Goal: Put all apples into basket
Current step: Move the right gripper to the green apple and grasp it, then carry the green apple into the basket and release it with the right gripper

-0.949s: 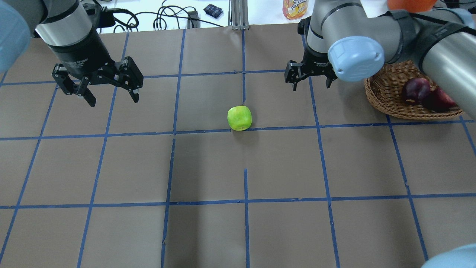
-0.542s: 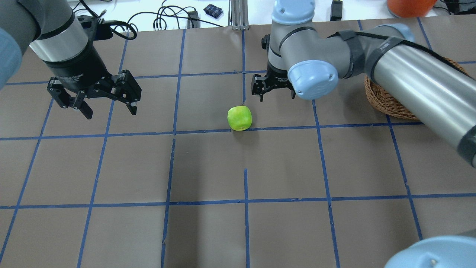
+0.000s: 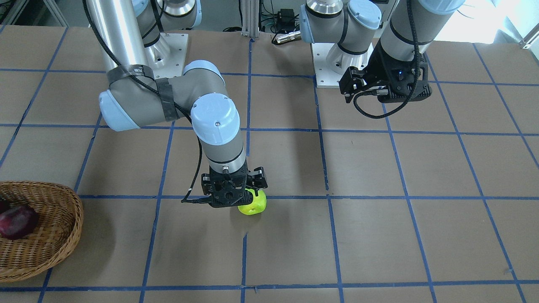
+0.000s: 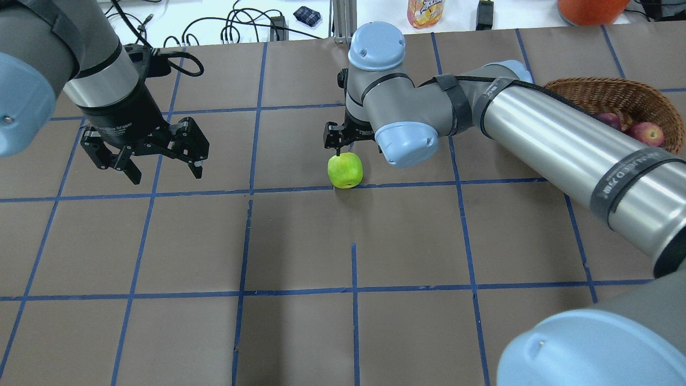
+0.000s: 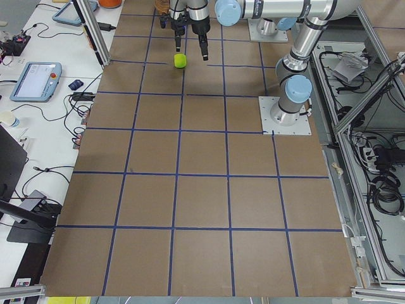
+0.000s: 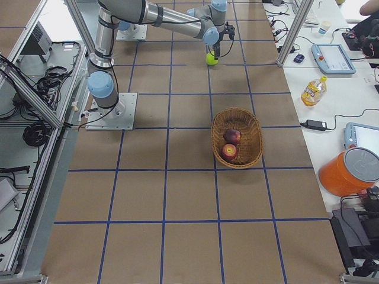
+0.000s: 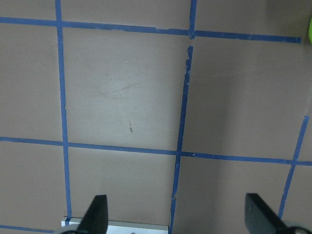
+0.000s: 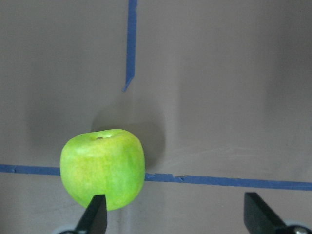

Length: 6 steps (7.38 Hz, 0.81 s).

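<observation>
The yellow-green apple (image 4: pixel 345 170) lies on the table's middle, on a blue tape line. My right gripper (image 3: pixel 233 193) is open and hangs just above and behind it. In the right wrist view the apple (image 8: pixel 103 168) sits by the left finger (image 8: pixel 96 214), off-centre in the gap. The wicker basket (image 4: pixel 611 88) stands at the far right and holds the red apple (image 4: pixel 647 133) and the maroon apple (image 4: pixel 608 120), which is partly hidden by my right arm. My left gripper (image 4: pixel 163 170) is open and empty, hovering over the table's left side.
Brown paper with a blue tape grid covers the table (image 4: pixel 353 332). A juice bottle (image 4: pixel 425 12), cables (image 4: pixel 236 27) and an orange container (image 4: pixel 589 8) lie beyond the far edge. My right forearm (image 4: pixel 563 155) stretches from lower right across the table.
My right arm has swung left from beside the basket to over the green apple. My left gripper has drifted slightly nearer and to the right. The apple has not moved.
</observation>
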Tool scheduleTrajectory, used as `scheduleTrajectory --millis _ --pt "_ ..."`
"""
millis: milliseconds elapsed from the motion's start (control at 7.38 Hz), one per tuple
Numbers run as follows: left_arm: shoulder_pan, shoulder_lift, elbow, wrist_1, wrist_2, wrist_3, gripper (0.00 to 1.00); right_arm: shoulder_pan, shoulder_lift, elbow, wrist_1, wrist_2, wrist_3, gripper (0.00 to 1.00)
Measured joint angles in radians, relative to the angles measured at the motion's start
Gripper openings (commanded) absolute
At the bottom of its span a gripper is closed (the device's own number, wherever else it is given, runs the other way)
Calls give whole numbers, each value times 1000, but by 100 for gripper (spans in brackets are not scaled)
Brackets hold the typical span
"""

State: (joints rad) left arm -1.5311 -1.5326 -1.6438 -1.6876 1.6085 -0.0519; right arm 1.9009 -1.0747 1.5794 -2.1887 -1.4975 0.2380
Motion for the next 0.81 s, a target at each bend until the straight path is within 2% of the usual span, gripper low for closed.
scheduleTrajectory --millis 542,678,814 --pt "7 -12 28 9 -2 3 100 30 66 4 -44 2 2 100" --pt "9 -14 30 10 -4 3 100 30 74 7 -45 -1 3 91" --pt "10 -15 31 11 -7 3 100 30 81 8 -46 -1 2 31"
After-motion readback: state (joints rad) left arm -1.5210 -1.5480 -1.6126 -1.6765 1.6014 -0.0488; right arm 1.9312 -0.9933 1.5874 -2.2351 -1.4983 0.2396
